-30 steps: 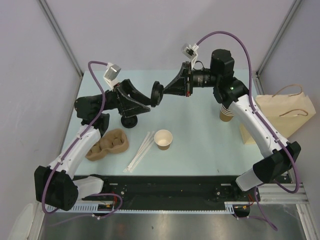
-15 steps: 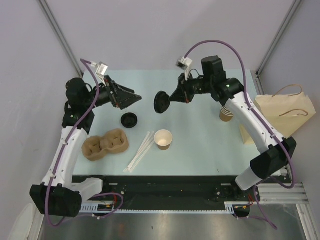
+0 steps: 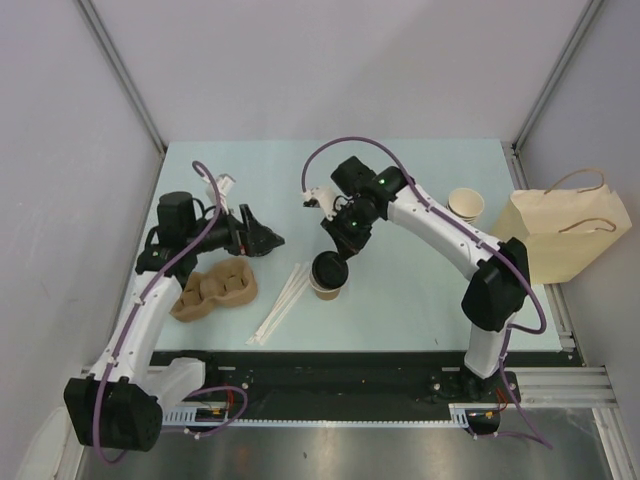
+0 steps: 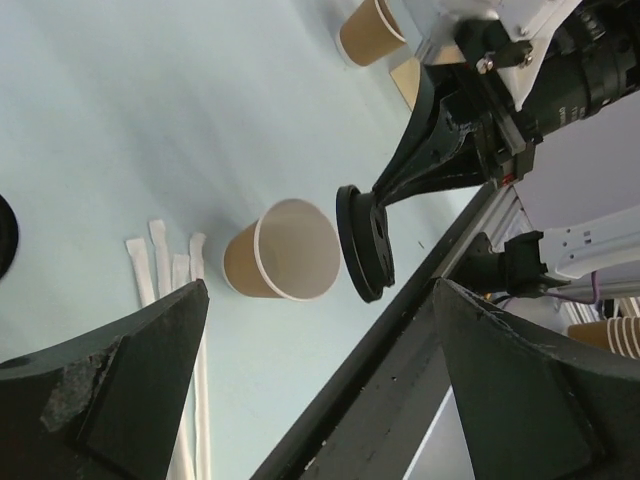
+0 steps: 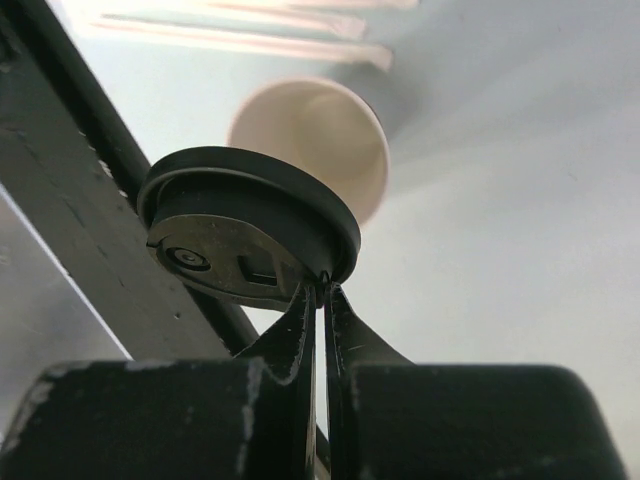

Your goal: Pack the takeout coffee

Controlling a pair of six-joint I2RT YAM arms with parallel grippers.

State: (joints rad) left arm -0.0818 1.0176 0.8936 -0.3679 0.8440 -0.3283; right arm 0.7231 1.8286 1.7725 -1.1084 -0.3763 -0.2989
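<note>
Coffee cup (image 4: 282, 250) stands unlidded, right hand (image 5: 323, 287) gripping lid (image 4: 362, 243).

The cup (image 4: 245, 265) stands on the counter (image 3: 420, 290) near its middle, towards the near edge. The lid (image 3: 327, 270) hangs just over the cup's mouth, apart from it, tilted, gripped by its edge in the right claw (image 5: 323, 290). The straws (image 3: 283, 300) lie just left of the cup. The carrier (image 3: 213, 290) lies further left. A second lid (image 4: 4, 235) lies left of the straws and farther back. The left claw (image 3: 275, 238) hangs just beyond the carrier. A cup stack (image 3: 466, 205) stands far right, with the bag (image 3: 565, 235) to its right.
</note>
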